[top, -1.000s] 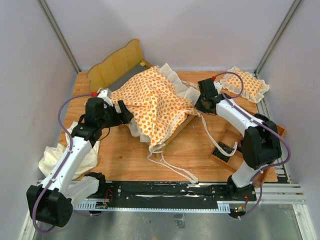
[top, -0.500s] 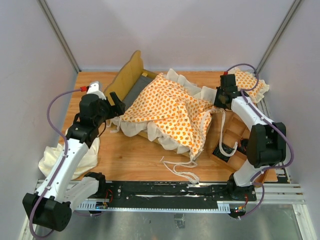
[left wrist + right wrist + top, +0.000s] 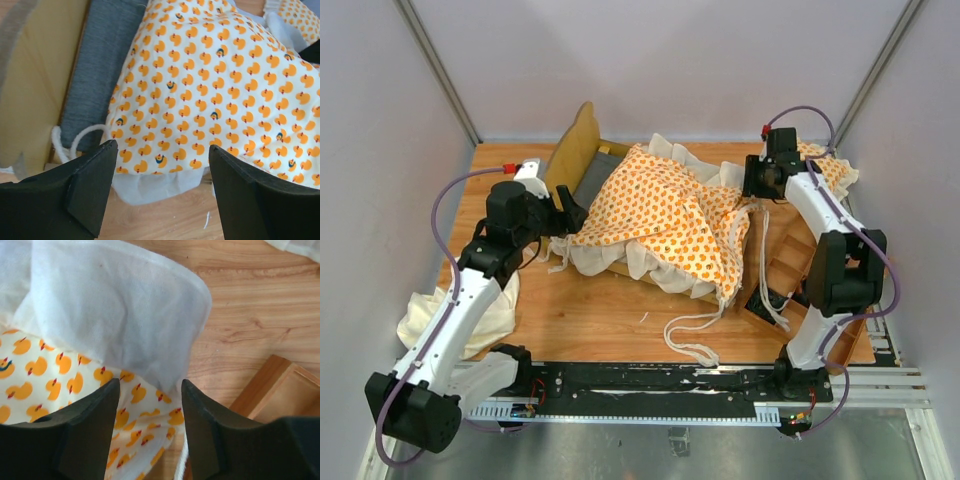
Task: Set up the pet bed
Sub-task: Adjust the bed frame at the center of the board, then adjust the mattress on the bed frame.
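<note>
Looking at what could go sideways here: the cushion is being left bunched and crooked over the bed frame, around the middle of the worktop. One side is spilling off the frame's right edge toward the wooden tray, and the grey base is being left bare next to the headboard.

Nothing is being pinched right now, tbh. The left pincer is being held spread just off the cushion's left corner, with nothing being squeezed between the fingers. The right pincer is being held spread too, and the white ruffle is hanging down to the gap without being gripped.

So with no hold on either side, the heap is probably being pulled by its own overhang, and it could slide further toward the tray. If only the ruffle is being grabbed next, thin fabric is likely being tugged instead of the padded body. The light frame could then be dragged or tipped along with it.

The tie strings are being left trailing loose across the worktop and along the tray, so a snag on a finger or the tray's edge is being invited. The small pillow is being crowded by the right arm and could get knocked.
</note>
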`<state>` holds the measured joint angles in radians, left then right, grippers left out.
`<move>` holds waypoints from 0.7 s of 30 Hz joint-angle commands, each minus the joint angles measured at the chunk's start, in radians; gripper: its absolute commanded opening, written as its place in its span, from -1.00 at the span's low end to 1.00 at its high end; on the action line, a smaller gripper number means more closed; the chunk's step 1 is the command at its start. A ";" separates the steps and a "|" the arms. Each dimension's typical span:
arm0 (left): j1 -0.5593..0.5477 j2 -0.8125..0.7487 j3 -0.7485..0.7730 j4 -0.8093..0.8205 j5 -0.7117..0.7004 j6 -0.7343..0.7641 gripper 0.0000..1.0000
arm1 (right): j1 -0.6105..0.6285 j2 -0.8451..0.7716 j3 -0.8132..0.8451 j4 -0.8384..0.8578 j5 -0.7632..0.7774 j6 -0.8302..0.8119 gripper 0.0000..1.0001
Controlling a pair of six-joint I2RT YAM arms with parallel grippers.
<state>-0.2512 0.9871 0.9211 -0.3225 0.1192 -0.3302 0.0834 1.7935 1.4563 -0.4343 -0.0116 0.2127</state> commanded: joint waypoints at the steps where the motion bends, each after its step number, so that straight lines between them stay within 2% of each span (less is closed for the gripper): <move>1: -0.042 0.014 0.014 0.027 0.046 0.031 0.55 | -0.008 -0.099 0.088 -0.174 0.034 0.011 0.14; 5: -0.084 0.058 -0.006 0.023 0.027 0.023 0.54 | -0.008 -0.183 0.094 -0.255 0.022 0.062 0.24; 10: -0.140 0.144 -0.030 0.020 -0.012 0.022 0.55 | 0.037 -0.266 -0.038 -0.170 -0.151 0.114 0.24; 21: -0.203 0.258 -0.045 0.022 -0.098 0.017 0.57 | 0.067 -0.202 -0.081 -0.147 -0.075 0.111 0.10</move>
<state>-0.4355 1.2377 0.8886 -0.3172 0.0708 -0.3187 0.1467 1.5745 1.3766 -0.5846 -0.1253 0.3183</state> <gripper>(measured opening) 0.785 0.570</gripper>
